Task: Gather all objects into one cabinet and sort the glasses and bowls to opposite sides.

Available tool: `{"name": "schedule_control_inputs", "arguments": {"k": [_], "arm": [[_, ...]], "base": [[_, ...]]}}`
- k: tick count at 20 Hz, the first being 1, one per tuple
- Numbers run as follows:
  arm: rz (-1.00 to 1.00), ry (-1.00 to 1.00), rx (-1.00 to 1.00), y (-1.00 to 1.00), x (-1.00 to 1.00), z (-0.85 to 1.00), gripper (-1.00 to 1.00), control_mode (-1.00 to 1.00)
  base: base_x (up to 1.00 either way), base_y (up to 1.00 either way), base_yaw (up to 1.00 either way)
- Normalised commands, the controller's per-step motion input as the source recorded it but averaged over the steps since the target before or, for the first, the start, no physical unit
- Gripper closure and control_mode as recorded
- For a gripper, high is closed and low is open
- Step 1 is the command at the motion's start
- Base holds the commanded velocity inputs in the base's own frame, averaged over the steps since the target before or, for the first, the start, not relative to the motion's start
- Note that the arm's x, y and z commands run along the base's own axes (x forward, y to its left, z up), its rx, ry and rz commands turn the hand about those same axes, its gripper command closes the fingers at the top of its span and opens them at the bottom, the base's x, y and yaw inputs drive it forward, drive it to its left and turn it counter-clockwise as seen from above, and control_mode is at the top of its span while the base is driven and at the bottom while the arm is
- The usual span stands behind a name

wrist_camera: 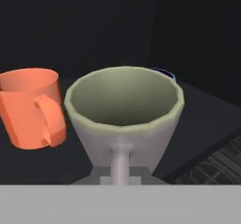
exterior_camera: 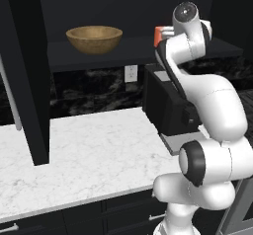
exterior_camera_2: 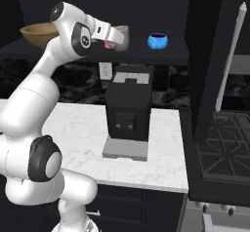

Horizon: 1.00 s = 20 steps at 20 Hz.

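Note:
My gripper (wrist_camera: 121,175) is shut on the handle of the grey mug (wrist_camera: 123,110), held upright over the dark shelf (exterior_camera_2: 161,55) of the black upper cabinet. In the right base view the gripper (exterior_camera_2: 113,35) and grey mug (exterior_camera_2: 122,37) are mid-shelf. The orange mug (wrist_camera: 33,108) stands right beside the grey one, on its left in the hand view; a sliver of orange mug (exterior_camera: 158,35) peeks past my arm. The wooden bowl (exterior_camera: 94,39) sits at the shelf's left end. The small blue vessel (exterior_camera_2: 157,41) stands to the right, its rim (wrist_camera: 165,72) just behind the grey mug.
Both cabinet doors hang open: one at the left (exterior_camera: 27,81), one at the right (exterior_camera_2: 215,55) with a long silver handle (exterior_camera_2: 230,55). A black coffee machine (exterior_camera_2: 128,109) stands on the marble counter (exterior_camera: 89,150) below the shelf. A stove (exterior_camera_2: 224,163) lies at the right.

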Motion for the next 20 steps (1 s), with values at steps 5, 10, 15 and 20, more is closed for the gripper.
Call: {"name": "schedule_control_inputs", "arguments": {"k": [5, 10, 15, 20], "arm": [[0.00, 0.00, 0.00, -0.37, 0.16, -0.18, 1.00, -1.00], [0.00, 0.00, 0.00, -0.26, 0.22, -0.14, 1.00, -1.00], [0.00, 0.00, 0.00, -0.14, 0.15, -0.09, 1.00, -1.00], [0.00, 0.00, 0.00, -0.01, 0.20, -0.07, 1.00, -1.00]], "base": [[0.00, 0.00, 0.00], [0.00, 0.00, 0.00], [0.00, 0.00, 0.00], [0.00, 0.00, 0.00]]}}
